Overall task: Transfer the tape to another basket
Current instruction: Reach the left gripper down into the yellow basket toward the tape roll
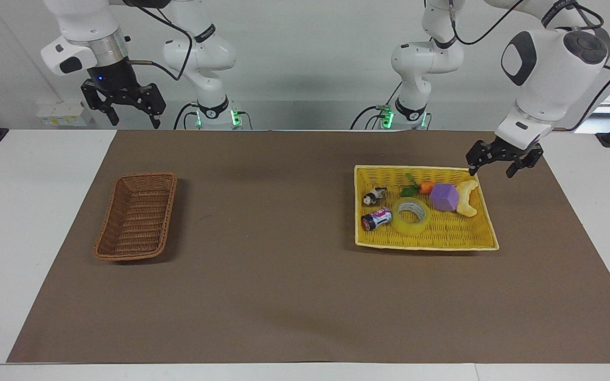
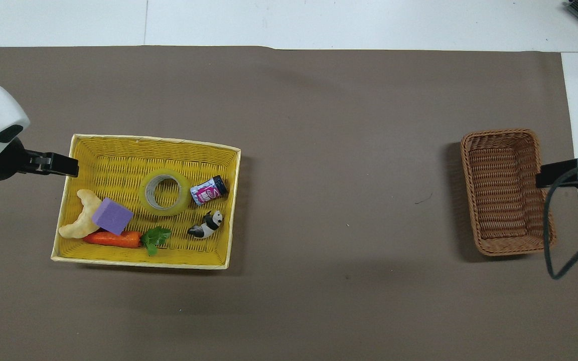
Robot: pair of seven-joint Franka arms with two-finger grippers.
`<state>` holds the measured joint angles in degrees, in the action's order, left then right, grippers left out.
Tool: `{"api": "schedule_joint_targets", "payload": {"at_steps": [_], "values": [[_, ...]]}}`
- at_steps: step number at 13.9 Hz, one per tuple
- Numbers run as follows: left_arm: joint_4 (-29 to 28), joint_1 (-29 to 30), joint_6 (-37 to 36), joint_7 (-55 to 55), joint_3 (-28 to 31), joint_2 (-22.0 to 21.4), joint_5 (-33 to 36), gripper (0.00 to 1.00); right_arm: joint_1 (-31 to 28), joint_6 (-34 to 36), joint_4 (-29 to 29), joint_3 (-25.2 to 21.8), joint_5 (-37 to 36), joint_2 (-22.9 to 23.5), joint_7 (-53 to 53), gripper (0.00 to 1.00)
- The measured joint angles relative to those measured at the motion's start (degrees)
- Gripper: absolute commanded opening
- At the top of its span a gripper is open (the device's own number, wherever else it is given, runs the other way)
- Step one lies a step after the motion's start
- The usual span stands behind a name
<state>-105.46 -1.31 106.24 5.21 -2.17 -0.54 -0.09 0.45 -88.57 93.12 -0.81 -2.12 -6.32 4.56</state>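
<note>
Within the yellow tray basket (image 1: 482,238), beside a small can (image 1: 376,219), the tape (image 1: 411,216) is found lying flat. The left gripper (image 1: 497,160), fingers spread and empty, is held over the tray's corner, apart from the tape. The right gripper (image 1: 123,109), likewise spread, is kept waiting above the table's edge, apart from the brown wicker basket (image 1: 136,217).

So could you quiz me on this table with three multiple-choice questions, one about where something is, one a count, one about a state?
1. Where is the tape?
A. In the yellow basket
B. In the brown basket
C. On the bare mat

2. How many things lie in the yellow basket?
A. Three
B. Six
C. Nine

3. What is the left gripper doing?
A. Holding the tape
B. Hanging open and empty over the yellow basket's rim
C. Resting inside the brown basket

Answers:
1. A, the tape lies flat beside the can.
2. B, tape, can, panda figure, carrot, purple block and a pale curved piece.
3. B, its fingers stand apart with nothing between them; the right gripper waits raised at the right arm's end of the table, also open.
</note>
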Motion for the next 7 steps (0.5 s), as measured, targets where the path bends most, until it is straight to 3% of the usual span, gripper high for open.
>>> {"api": "schedule_joint_targets", "payload": {"at_steps": [7], "values": [[-7.3, -3.7, 11.8, 6.7, -0.3, 6.2, 0.0, 1.0, 0.0, 0.7, -0.1, 0.0, 0.0, 0.0, -0.2, 1.0]]}}
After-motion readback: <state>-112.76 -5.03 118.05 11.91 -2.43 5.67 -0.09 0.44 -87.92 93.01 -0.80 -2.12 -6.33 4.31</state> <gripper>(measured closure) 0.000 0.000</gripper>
